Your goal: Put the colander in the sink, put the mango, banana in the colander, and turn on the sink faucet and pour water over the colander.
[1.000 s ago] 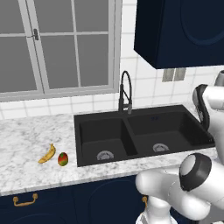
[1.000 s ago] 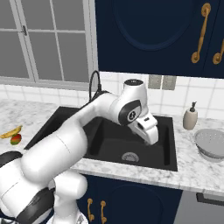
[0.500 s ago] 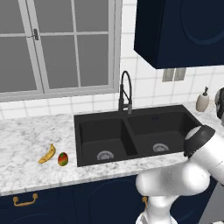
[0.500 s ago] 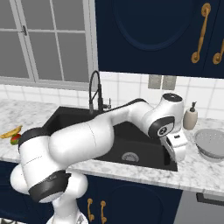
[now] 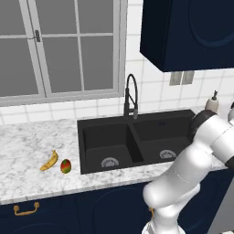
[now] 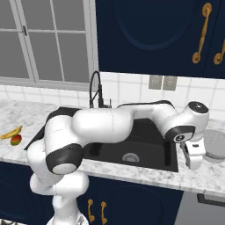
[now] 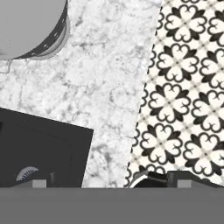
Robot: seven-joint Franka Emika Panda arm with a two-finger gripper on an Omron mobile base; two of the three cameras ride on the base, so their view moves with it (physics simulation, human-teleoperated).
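At the left end of the white marble counter [image 5: 27, 151], near its front edge, the small curved yellow banana [image 5: 49, 161] and the red-and-green oval mango [image 5: 66, 166] lie just beside each other, well apart from everything else. To their right the black double-basin sink [image 5: 137, 141] is set into the marble, both basins holding nothing but their round silver drains, and the tall black gooseneck faucet [image 5: 131, 96] rises from its back rim.

Over the last second the arm has swung from above the sink out past its right rim, so the gripper [image 6: 194, 154] now hangs over the right end of the counter with its fingers spread wide and nothing between them. The round light-grey perforated colander [image 6: 215, 145] sits just beside it, toward the counter's right end. I judge this the approach for the first step: no part of the task is done yet.

Behind the counter run white wall tiles, a grey-framed window at the left and navy cabinets above; the hand view shows patterned black-and-white floor beyond the counter's edge.
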